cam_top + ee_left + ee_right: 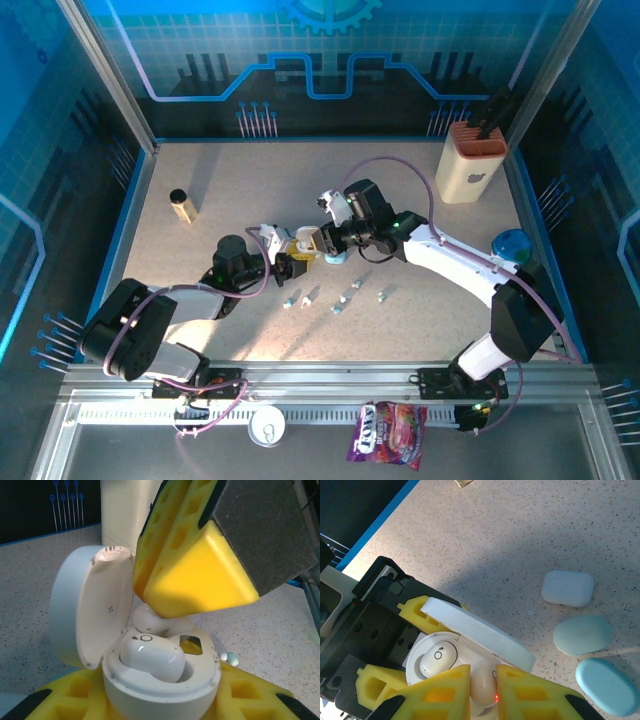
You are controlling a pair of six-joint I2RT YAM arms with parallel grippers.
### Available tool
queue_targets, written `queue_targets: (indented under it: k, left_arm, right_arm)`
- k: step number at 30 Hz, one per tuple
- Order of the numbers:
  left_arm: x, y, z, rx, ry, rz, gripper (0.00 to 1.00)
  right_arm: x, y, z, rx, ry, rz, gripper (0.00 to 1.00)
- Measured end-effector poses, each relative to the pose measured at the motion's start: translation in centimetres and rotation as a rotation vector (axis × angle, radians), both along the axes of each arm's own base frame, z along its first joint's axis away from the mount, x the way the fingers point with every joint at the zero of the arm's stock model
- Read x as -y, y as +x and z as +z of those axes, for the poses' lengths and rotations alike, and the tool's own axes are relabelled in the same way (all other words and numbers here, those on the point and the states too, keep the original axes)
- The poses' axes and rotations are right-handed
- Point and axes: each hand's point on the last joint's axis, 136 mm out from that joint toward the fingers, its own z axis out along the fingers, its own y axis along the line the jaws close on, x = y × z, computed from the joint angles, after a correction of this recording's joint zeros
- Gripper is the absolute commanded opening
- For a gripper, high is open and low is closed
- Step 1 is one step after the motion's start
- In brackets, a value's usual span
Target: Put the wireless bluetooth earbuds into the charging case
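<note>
The round white charging case [165, 692] stands with its lid [75, 610] swung open, and my left gripper [160, 705] is shut on its base. One white earbud [152, 657] lies seated in the near well. My right gripper [483, 685] is shut on a second white earbud [482, 680], which sits low in the case's other well [150, 620]. From above, both grippers [290, 262] [322, 245] meet at the case [303, 243] mid-table. Several loose earbuds [338, 303] lie in a row on the table just in front.
Three closed cases lie right of the work spot: white [567, 587], pale teal [582, 635], blue [606, 685]. A beige holder [472, 165] stands back right, a small bottle [181, 205] back left. A candy bag [388, 432] and a white can [266, 428] lie beyond the rail.
</note>
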Motion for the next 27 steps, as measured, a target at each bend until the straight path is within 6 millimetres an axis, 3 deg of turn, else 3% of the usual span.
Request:
queue_targets:
  k: [27]
  left_arm:
    - [0.2, -0.4, 1.1, 0.007, -0.042, -0.027, 0.29]
  right_arm:
    - [0.3, 0.0, 1.5, 0.166, 0.091, -0.002, 0.15]
